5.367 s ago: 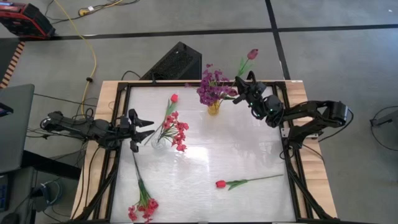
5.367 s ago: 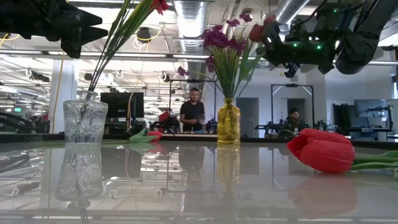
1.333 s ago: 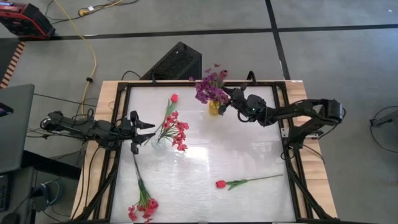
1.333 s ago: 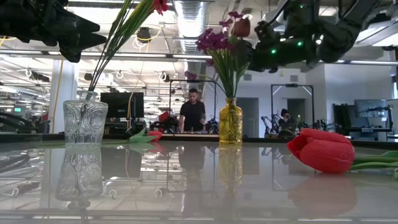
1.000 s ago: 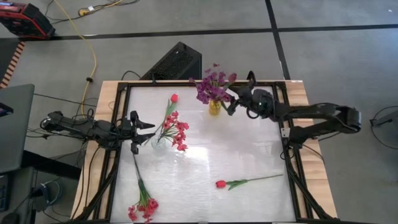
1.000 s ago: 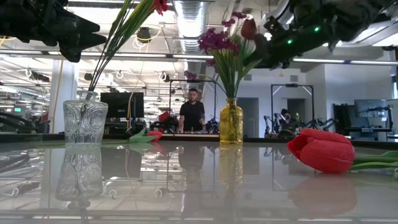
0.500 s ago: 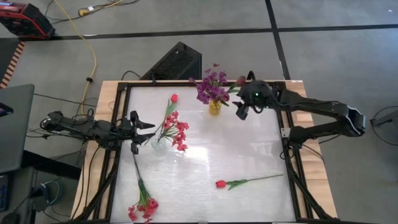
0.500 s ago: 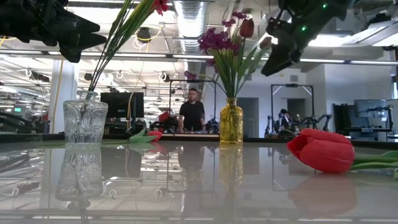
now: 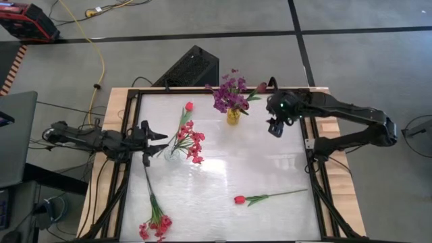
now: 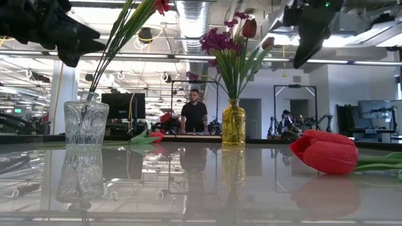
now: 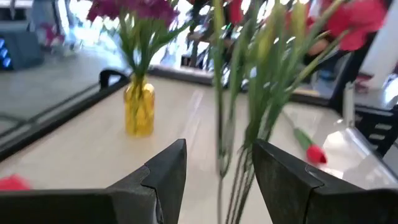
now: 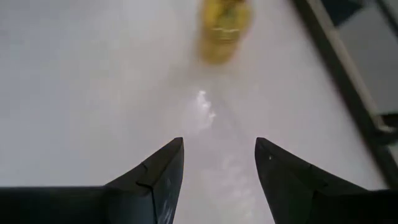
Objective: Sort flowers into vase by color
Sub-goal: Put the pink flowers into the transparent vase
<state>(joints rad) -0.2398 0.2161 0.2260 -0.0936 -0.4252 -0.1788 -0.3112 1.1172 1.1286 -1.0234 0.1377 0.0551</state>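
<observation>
1. Right, the right claw [image 9: 275, 127] hangs empty with its fingers spread, just beside the yellow vase [image 9: 233, 116] and above the glossy worktop [image 9: 223, 182]. A low swing sideways from there could clip that slim amber bottle or snag the leaning maroon tulip [image 9: 261, 87] and tip the whole bunch.

2. Over on the other side, the left claw [image 9: 151, 140] sits open too, holding nothing, just beside the clear vase [image 9: 172, 154] with the pink-red cluster [image 9: 192, 142] in it. Those thin green stems lean right across its fingers in the left wrist view, so closing or pushing forward could drag them out.

3. Three flowers lie loose: a red tulip [image 9: 239, 200] near the front, another behind the clear vase, and a pink-red spray [image 9: 155, 225] at the front left edge, blooms close to the rim, easy to knock off.

4. Textures now: the clear vase is cut, patterned glass, squat and heavy-looking; the yellow one is narrow-necked and top-heavy under its purple blooms [image 9: 228, 96]. Wiry stems on a slick, mirror-like top will likely slide when pinched.
</observation>
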